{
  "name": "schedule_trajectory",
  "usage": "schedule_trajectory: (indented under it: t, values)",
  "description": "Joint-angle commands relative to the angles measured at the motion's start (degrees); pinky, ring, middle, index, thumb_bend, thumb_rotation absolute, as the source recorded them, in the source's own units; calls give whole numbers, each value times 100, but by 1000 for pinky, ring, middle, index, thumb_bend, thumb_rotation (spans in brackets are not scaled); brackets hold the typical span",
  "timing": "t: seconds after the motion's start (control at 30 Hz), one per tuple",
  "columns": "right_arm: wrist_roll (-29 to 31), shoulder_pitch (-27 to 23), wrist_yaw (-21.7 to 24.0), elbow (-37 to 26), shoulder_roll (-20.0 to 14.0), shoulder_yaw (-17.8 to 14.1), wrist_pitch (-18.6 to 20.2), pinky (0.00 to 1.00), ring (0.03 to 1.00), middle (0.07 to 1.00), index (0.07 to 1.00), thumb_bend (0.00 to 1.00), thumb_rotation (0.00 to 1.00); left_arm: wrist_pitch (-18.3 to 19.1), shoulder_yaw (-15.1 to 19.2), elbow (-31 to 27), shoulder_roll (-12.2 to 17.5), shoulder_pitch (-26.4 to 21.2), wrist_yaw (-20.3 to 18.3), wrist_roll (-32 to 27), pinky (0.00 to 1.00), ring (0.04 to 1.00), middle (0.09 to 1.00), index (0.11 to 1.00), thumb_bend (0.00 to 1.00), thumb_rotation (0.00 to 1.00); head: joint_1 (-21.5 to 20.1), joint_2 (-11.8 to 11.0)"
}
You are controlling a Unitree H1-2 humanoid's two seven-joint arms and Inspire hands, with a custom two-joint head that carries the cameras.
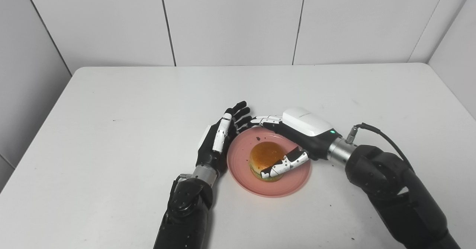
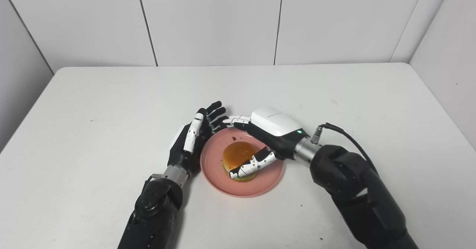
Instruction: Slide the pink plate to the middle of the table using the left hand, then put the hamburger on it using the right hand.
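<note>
Plate (image 1: 293,184): pink, set mid-surface (image 1: 111,137).
Hamburger (image 1: 264,156): placed on the plate.
Right hand (image 1: 297,137): open over the hamburger, thumb across its side.
Left hand (image 1: 219,139): fingers spread, held beside the plate rim.
Writing: faint mark on the right hand, unreadable.

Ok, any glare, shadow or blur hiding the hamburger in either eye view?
Left eye view: even light, hamburger sharp on the pink plate, only the right hand thumb covers its side. Right eye view: same, soft shadows, no glare.
</note>
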Motion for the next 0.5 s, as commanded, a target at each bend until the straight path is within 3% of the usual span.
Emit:
schedule_trajectory:
  t: [0.0, 0.17, 0.27, 0.33, 0.37, 0.47]
  values:
    - [299, 15, -511, -149, 122, -333, -79, 704, 866, 899, 857, 751, 635, -186, -23, 128, 39, -30, 59, 141, 817, 842, 828, 804, 354, 1000, -4, 7]
    - [792, 295, -1258, -21, 479, -821, -235, 669, 823, 897, 888, 682, 694, -288, 4, 153, 43, -32, 61, 167, 851, 866, 858, 828, 359, 1000, 5, -10]
    - [1145, 468, -1626, -118, 867, -1149, 80, 639, 808, 917, 925, 643, 690, -355, 28, 141, 45, -24, 96, 183, 895, 895, 886, 860, 365, 1000, 19, -29]
    - [1204, 563, -1806, -142, 1038, -1281, 174, 655, 811, 919, 948, 610, 735, -375, 48, 84, 57, -1, 101, 162, 928, 915, 904, 883, 373, 1000, 27, -36]
    - [1228, 597, -1862, -138, 1092, -1325, 193, 715, 840, 935, 977, 566, 813, -375, 59, 52, 62, 11, 93, 140, 967, 952, 939, 921, 363, 1000, 27, -36]
    - [1570, 687, -1864, -24, 1215, -1428, 328, 765, 873, 959, 995, 559, 901, -483, 55, -3, 141, 45, 39, 164, 992, 986, 976, 960, 371, 1000, 51, -63]
